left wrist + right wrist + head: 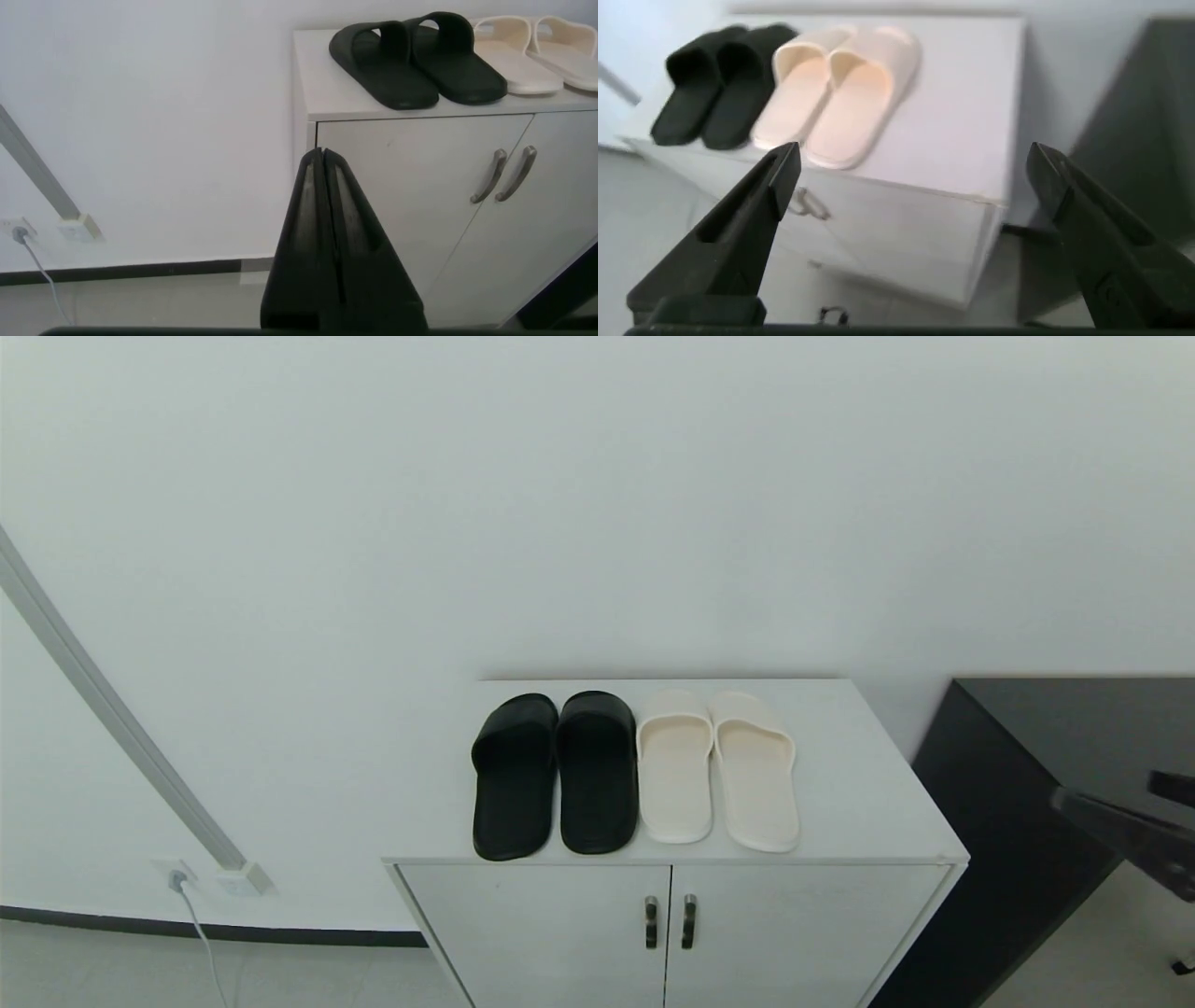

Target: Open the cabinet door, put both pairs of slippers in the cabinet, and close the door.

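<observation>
Right claw (913,157) agape — slippers (842,91) beyond

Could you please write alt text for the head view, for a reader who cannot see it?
A black pair of slippers and, right of it, a cream pair lie side by side on a white cabinet, toes toward the wall. The cabinet's two doors are shut, handles at the middle. A dark table stands to its right.

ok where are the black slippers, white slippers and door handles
black slippers (514,726), head view, strap of one
white slippers (674,791), head view, footbed of one
door handles (651,922), head view, left handle's bar
</observation>
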Robot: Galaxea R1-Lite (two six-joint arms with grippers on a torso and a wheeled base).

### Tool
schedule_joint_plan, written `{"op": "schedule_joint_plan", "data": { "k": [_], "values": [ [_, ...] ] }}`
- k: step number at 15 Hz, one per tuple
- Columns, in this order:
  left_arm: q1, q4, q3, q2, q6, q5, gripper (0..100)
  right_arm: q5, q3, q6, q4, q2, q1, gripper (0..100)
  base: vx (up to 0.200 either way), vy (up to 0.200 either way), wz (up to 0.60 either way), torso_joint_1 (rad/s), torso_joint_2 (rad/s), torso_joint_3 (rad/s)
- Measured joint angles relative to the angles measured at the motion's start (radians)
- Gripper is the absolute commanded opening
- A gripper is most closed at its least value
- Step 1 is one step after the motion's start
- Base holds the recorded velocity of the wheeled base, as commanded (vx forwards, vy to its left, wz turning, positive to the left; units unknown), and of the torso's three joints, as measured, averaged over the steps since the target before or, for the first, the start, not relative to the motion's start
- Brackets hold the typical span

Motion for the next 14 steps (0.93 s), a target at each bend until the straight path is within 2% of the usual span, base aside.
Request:
{"op": "schedule_joint_plan", "data": {
  "k": [2, 4, 14],
  "values": [
    [0.000, 0.000, 0.000, 0.000, -0.001, 0.000, 0, -0.065, -0.085, 0.073, -0.043, 0.160, 0.095, 100, 0.000, 0.000, 0.00, 0.000, 0.00, 0.000],
    [-0.001, 0.000, 0.000, 0.000, -0.001, 0.000, 0, -0.121, -0.174, 0.127, -0.082, 0.310, 0.150, 100, 0.000, 0.000, 0.00, 0.000, 0.00, 0.000],
    [0.000, 0.000, 0.000, 0.000, -0.001, -0.001, 0, -0.458, -0.587, 0.161, -0.250, 0.904, 0.232, 100, 0.000, 0.000, 0.00, 0.000, 0.00, 0.000]
  ]
}}
